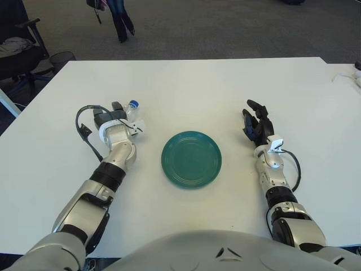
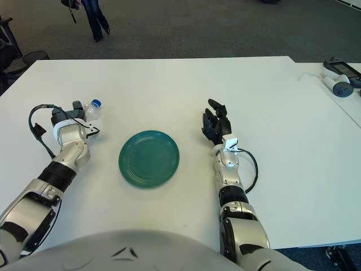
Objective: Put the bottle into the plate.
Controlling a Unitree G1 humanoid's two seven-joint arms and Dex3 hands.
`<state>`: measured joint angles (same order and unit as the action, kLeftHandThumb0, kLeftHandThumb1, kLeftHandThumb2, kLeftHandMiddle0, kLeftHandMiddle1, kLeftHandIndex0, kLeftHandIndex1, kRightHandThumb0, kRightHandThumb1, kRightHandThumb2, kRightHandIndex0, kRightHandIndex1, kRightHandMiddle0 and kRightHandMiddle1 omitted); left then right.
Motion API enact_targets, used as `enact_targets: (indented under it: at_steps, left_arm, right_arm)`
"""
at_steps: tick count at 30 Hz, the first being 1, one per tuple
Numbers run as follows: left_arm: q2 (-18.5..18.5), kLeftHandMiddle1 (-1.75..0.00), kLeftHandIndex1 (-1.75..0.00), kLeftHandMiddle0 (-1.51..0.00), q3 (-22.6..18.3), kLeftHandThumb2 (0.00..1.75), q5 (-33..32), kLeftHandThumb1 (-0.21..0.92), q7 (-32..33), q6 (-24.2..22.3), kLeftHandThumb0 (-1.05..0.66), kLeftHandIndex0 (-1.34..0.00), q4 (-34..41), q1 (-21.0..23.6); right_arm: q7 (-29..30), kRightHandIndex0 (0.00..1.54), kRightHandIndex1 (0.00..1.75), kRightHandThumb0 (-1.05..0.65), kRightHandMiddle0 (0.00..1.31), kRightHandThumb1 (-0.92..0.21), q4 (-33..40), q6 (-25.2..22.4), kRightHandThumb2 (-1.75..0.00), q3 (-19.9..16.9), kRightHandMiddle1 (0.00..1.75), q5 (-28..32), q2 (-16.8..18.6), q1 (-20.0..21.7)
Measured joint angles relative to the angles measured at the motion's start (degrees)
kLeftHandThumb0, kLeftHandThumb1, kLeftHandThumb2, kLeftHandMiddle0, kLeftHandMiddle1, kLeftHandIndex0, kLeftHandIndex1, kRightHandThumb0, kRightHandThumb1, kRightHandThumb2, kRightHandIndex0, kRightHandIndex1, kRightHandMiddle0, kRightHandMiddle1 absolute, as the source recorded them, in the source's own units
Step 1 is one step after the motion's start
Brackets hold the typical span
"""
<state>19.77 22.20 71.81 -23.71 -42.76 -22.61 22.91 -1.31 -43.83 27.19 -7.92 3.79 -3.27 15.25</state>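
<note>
I've got my left hand [image 1: 115,125] open at the bottle [image 1: 131,110], not gripping it yet, cap pointing away from me. Plate [image 1: 191,158] lies to its right on the surface. Right hand [image 1: 256,125] idle, fingers loose, beyond the plate.

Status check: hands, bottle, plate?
Left hand open at bottle, left of green plate. Right hand open, idle right of plate. Nothing between bottle and plate.
</note>
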Motion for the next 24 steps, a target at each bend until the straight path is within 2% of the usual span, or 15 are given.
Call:
enact_targets:
  at_steps: [9, 16, 24]
  left_arm:
    - [0.29, -0.09, 0.0, -0.21, 2.05, 0.44, -0.89, 0.92, -0.05, -0.24, -1.04, 0.0, -2.03, 1.52]
    - [-0.79, -0.09, 0.0, -0.22, 2.71, 0.45, -1.34, 0.92, 0.21, -2.55, -1.04, 0.0, -5.68, 3.33]
    - [-2.25, -0.14, 0.0, -0.31, 4.05, 0.48, -1.56, 0.92, 2.48, -4.69, -1.0, 0.0, -9.52, 4.65]
  right_arm:
    - [-0.11, 0.41, 0.02, -0.56, 0.0, -0.88, -0.02, 0.0, -0.57, -0.51, 0.76, 0.05, -0.02, 0.01]
    - [-0.6, 0.4, 0.01, -0.55, 0.0, -0.88, -0.06, 0.05, -0.58, -0.67, 0.75, 0.09, -0.08, 0.01]
    - [-1.08, 0.38, 0.01, -0.56, 0.0, -0.91, -0.29, 0.29, -0.59, -0.71, 0.73, 0.08, -0.26, 0.01]
